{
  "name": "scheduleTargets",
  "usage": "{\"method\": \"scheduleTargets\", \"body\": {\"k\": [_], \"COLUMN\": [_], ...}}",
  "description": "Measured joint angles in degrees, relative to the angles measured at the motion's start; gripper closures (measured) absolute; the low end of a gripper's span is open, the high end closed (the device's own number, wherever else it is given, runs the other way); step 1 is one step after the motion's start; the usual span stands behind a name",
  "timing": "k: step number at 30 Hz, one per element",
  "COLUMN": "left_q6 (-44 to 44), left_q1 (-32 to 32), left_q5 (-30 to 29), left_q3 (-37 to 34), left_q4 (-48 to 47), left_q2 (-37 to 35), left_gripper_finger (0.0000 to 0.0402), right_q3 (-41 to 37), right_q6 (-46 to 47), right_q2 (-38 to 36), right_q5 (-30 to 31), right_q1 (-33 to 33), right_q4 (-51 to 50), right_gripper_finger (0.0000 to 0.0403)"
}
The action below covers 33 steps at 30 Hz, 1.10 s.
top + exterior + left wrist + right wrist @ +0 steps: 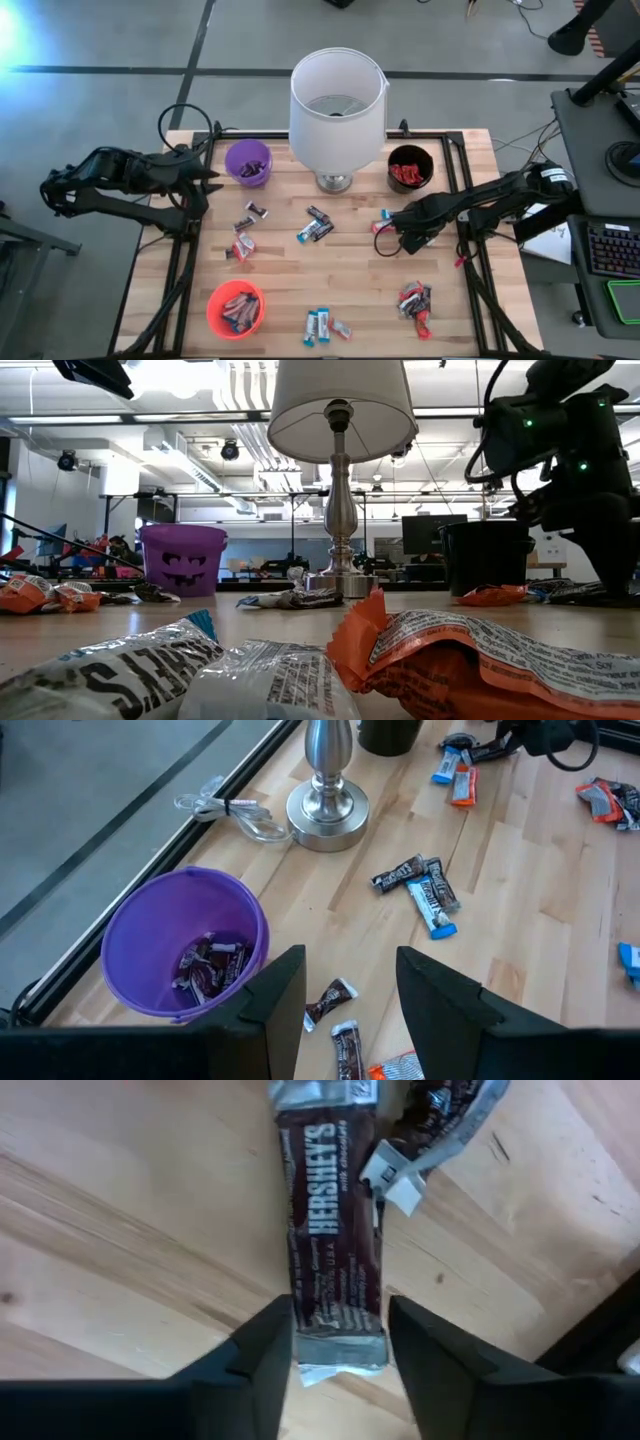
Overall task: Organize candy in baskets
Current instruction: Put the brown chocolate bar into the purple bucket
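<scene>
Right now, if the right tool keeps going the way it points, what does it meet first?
The brown Hershey's bar lying between the right tool's fingers, then the table under it, though how far off is unclear.

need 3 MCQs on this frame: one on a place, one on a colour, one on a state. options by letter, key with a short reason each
1. Where does the purple basket stand?
A. Left of the lamp
B. At the table's front edge
C. Under the right gripper

2. What colour is the basket holding red candy to the right of the lamp?
A. Purple
B. Black
C. Orange

3. How do the right gripper's fingers stand around the brown Hershey's bar?
A. Far above it
B. One on each side of its end
C. Clamped on a blue bar

Key:
1 A, the high view shows it just left of the lamp base.
2 B, the black basket holds the red wrappers.
3 B, the right wrist view shows the bar's end between the fingers.
</scene>
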Motion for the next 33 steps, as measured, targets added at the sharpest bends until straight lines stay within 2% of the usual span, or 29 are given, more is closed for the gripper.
{"method": "scheduleTargets", "body": {"k": [6,8,14,24,33], "left_q6": [0.00,0.00,0.00,0.00,0.02], "left_q1": [0.00,0.01,0.01,0.01,0.02], "left_q5": [0.00,-0.02,-0.02,-0.02,-0.02], "left_q3": [0.00,0.00,0.00,0.00,0.00], "left_q4": [0.00,0.00,-0.02,-0.02,-0.02], "left_q2": [0.00,0.00,0.00,0.02,0.02], "left_gripper_finger": [0.0262,0.0262,0.0262,0.0262,0.0262], "right_q3": [0.00,-0.04,0.36,5.61,4.23], "right_q6": [0.96,1.55,2.33,2.49,0.93], "right_q2": [0.00,0.00,-0.03,-1.11,-1.16], "right_q5": [0.00,0.02,0.00,0.46,1.72], "right_q1": [0.00,0.00,0.00,0.00,-0.16], "right_q4": [0.28,0.23,-0.15,-2.66,-2.20], "right_gripper_finger": [0.0371,0.0387,0.0394,0.0394,0.0394]}}
